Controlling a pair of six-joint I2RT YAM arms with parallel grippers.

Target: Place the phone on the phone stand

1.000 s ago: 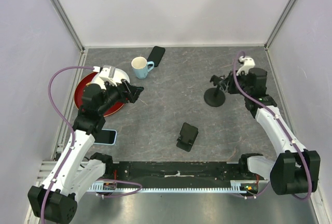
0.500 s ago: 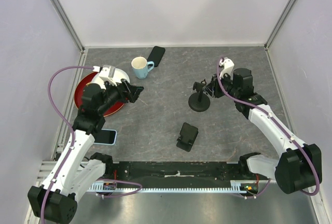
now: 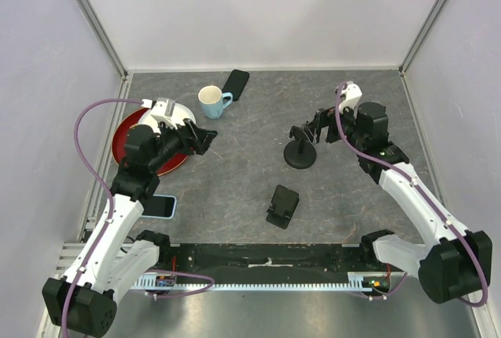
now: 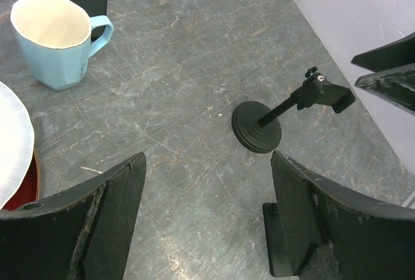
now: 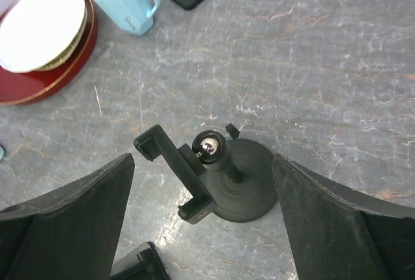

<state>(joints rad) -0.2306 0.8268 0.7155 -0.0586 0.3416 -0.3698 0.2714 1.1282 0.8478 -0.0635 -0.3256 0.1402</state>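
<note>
A black pole phone stand (image 3: 300, 152) with a round base and a clamp head stands right of the table's middle; its base (image 5: 249, 189) lies below my right gripper (image 5: 202, 163). That gripper is open, one finger on each side of the stand and not touching it. A black phone (image 3: 235, 84) lies flat at the back beside the mug. A light-blue phone (image 3: 163, 206) lies near the left front edge. My left gripper (image 3: 205, 138) hovers open and empty over bare tabletop, seen in the wrist view as left gripper (image 4: 207, 157).
A light-blue mug (image 3: 211, 102) stands at the back left. A red plate (image 3: 125, 131) holding a white dish sits at the left under my left arm. A small black folding stand (image 3: 282, 206) stands near the front centre. White walls enclose the table.
My right gripper carried the pole stand leftward, set it down, then opened and let go of it. The left arm has not moved.
</note>
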